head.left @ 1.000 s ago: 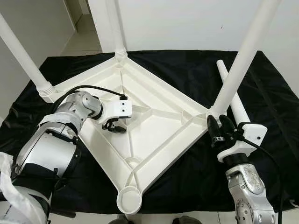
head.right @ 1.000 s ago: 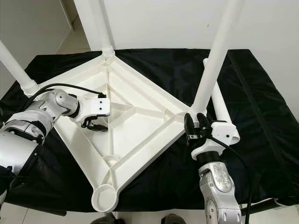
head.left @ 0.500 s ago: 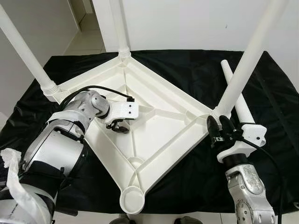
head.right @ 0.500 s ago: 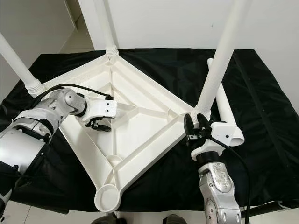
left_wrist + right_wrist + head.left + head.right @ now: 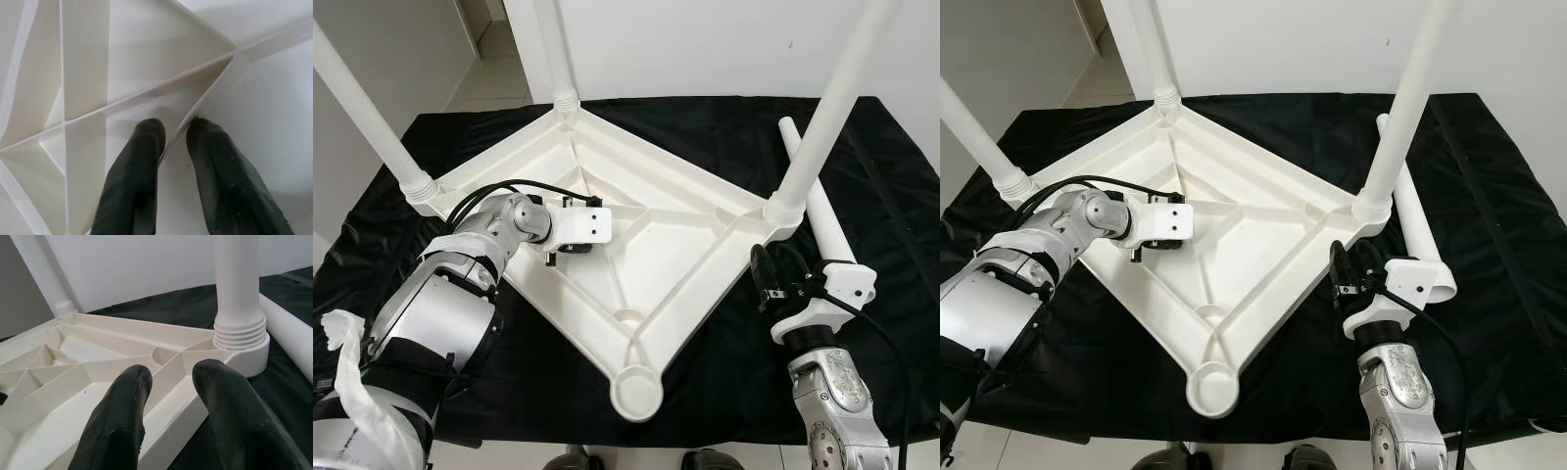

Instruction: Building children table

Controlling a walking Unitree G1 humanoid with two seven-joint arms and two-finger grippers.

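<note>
Gripping an inner rib of the upturned tabletop (image 5: pixel 685 245) on the black cloth (image 5: pixel 705 137), left hand (image 5: pixel 173 132) turns it, right hand (image 5: pixel 168 382) unclenched near its corner; next: fitting loose leg (image 5: pixel 818 201) into empty socket (image 5: pixel 637 392).

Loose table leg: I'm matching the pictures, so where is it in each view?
Left eye view: loose leg on the cloth, right side, behind the standing leg.
Right eye view: same place.
Right wrist view: right edge, beside that standing leg.
Left wrist view: tabletop ribs instead.
Shared landmark: the standing leg.
</note>
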